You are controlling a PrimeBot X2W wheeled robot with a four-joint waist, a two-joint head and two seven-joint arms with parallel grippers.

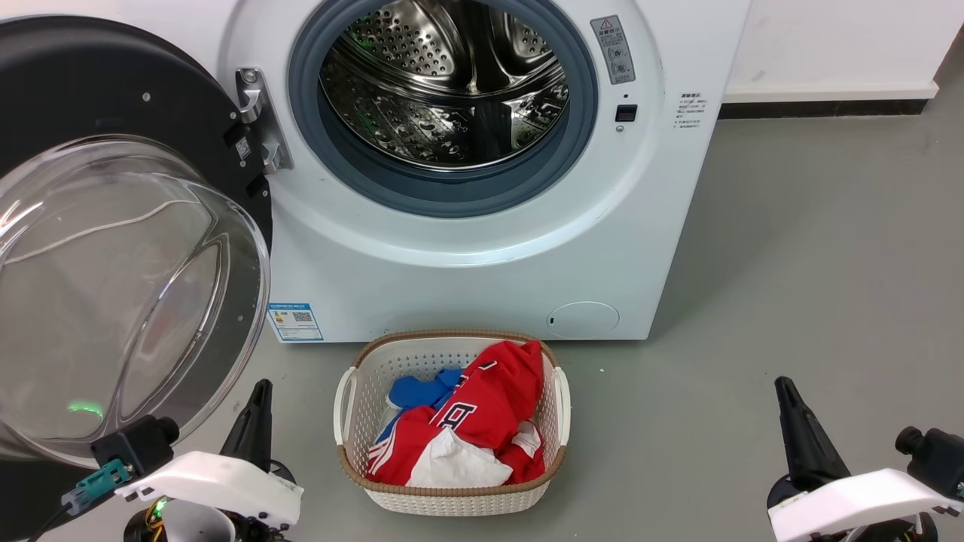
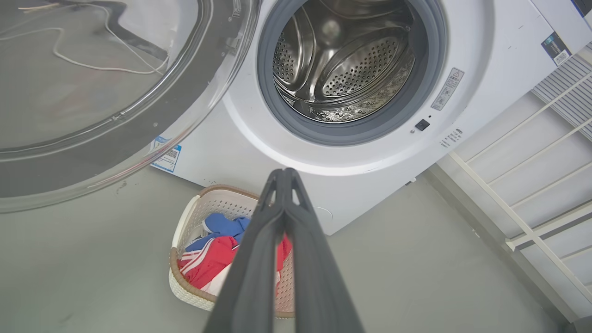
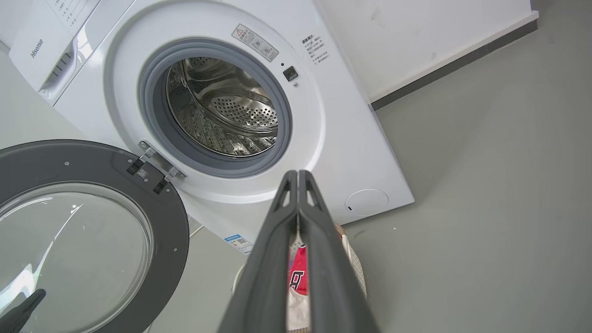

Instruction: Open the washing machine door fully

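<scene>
**Washing machine door (image 1: 90,83) swung out wide to the left**

At far left, the glossy black door stands open, its inner face turned toward the head camera. Its clear glass bowl (image 1: 113,293) bulges forward. The left end effector (image 1: 260,391) sits just below and right of the bowl's lower edge. Its two dark fingers are pressed together, pinching nothing and pointing toward the machine. The left wrist view shows them apart from the door.

The metal hinge (image 1: 260,120) on the door's right edge joins it to the front of the white washing machine (image 1: 467,256). A blue sticker (image 1: 295,321) sits low on the machine's left corner. The grey rubber ring (image 1: 444,192) surrounds the uncovered perforated steel drum (image 1: 444,90).

On the grey floor (image 1: 791,263) in front of the machine stands a white woven laundry basket (image 1: 452,493). It holds a red garment (image 1: 489,406) lying over a blue garment (image 1: 414,391). The round flap (image 1: 582,318) is low on the machine's right side.

At lower right, the right end effector (image 1: 783,388) is well apart from the basket, its fingers also pressed together and holding nothing.
</scene>
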